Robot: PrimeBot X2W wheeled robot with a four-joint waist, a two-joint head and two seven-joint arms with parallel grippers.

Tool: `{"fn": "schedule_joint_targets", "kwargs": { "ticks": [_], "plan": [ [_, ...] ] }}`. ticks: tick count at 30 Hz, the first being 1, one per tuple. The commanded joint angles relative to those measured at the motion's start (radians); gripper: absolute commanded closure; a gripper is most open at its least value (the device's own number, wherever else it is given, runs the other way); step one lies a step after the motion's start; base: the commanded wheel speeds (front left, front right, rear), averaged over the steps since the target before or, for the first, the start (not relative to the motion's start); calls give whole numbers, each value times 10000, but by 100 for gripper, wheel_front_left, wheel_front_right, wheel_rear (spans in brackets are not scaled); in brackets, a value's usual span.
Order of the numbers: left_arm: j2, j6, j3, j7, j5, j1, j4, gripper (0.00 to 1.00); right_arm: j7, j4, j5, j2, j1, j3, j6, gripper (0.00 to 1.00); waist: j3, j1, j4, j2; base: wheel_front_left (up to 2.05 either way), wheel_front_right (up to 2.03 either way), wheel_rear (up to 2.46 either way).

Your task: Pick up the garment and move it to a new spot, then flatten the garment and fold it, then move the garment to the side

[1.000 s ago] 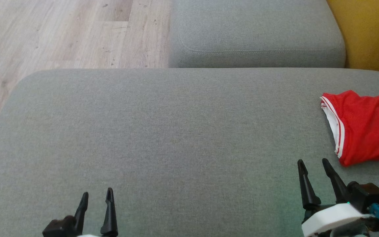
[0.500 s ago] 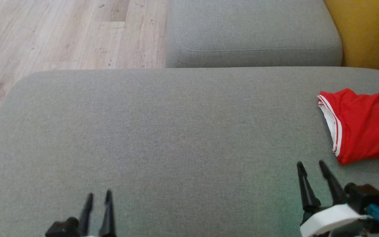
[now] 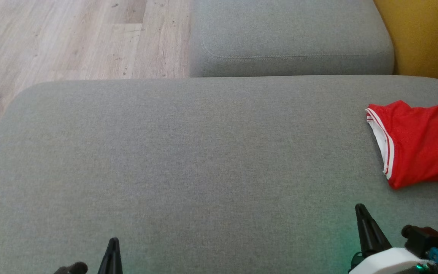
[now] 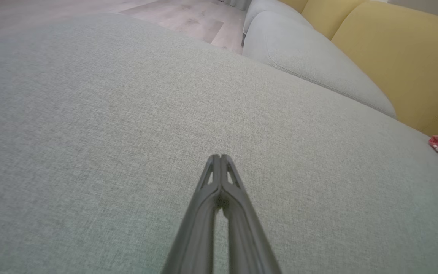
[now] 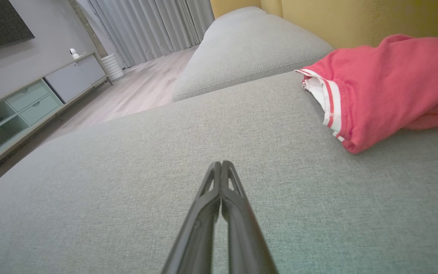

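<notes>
At the far left, a pale wooden floor [image 3: 70,38] runs beside the sofa. The left hand [image 3: 113,241] sits low over the near left of the wide grey seat cushion [image 3: 203,152]. Its two dark fingers are pressed together into one point and grip nothing (the left wrist view shows the tips meeting above the fabric). Behind the middle of the seat lies a second grey cushion [image 3: 287,34]. Further right, the right hand [image 3: 360,208] hovers over the seat's near right part, likewise closed tight and empty. Beyond it and to its right, apart from the fingertips, the red garment [image 3: 420,144] lies crumpled on the right part of the seat, a white band with red stripes facing left. A yellow backrest [image 3: 428,34] rises behind it.
</notes>
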Motion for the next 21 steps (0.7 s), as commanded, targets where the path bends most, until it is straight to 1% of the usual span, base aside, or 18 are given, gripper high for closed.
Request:
{"fn": "schedule_joint_targets", "kwargs": {
  "ticks": [1, 21],
  "plan": [
    [20, -83, 294, 41, -151, -471, -232, 100, 9, -283, 285, -80, -480, -33, -1, 100, 4, -1, -6, -1, 0, 0, 0],
    [-427, -822, 1312, 517, -1575, -849, 23, 100, 200, -143, 2640, -168, -883, -149, -2, 100, 90, -1, -119, -1, 0, 0, 0]
  ]
}}
